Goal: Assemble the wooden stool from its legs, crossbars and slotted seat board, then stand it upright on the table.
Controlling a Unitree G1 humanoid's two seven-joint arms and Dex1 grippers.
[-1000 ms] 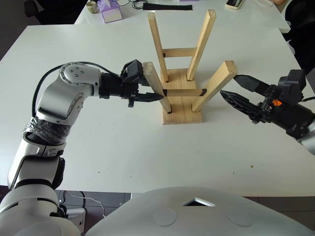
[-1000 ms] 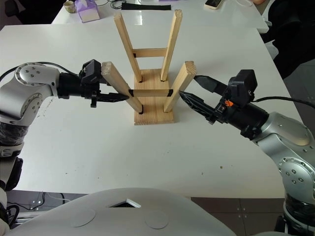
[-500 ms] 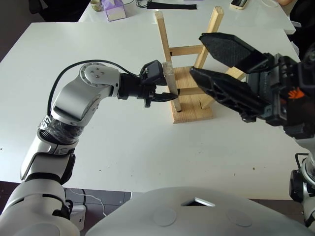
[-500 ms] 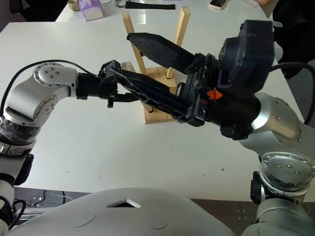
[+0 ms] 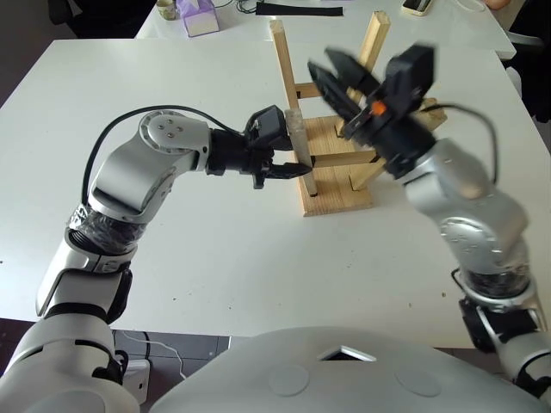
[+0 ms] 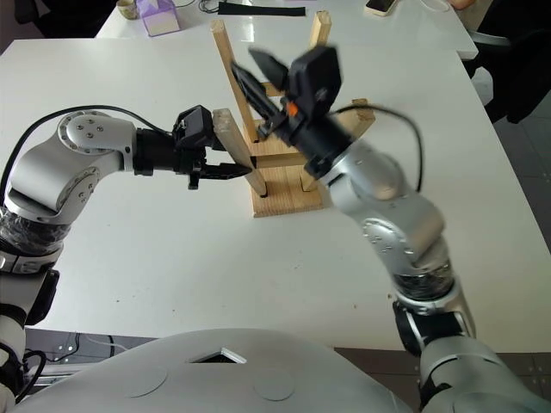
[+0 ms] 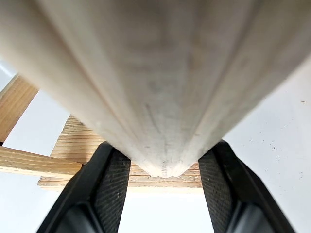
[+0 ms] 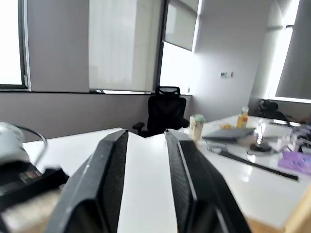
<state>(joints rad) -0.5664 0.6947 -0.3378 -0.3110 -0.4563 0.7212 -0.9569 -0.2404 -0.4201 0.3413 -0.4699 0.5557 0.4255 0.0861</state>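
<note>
The wooden stool (image 5: 337,191) stands upside down on the white table (image 5: 172,258). Its seat board lies flat, its legs point up and crossbars (image 5: 320,88) join them. My left gripper (image 5: 297,168) is shut on the near left leg (image 5: 298,138), about halfway up. In the left wrist view the leg (image 7: 160,82) sits between both fingers (image 7: 112,187). My right gripper (image 5: 320,60) is closing as it moves above the stool, level with the leg tops and holding nothing. In the right wrist view its fingers (image 8: 112,179) point out into the room.
A purple tissue box (image 5: 198,15), a cup (image 5: 166,10), a black strap (image 5: 297,10) and a phone (image 5: 416,7) lie on the far table. The near half of the white table is bare. The right wrist view shows an office chair (image 8: 167,104).
My right arm left the stool's right side, swung up close past the head camera and now moves above the stool. The left gripper kept its hold on the leg.
</note>
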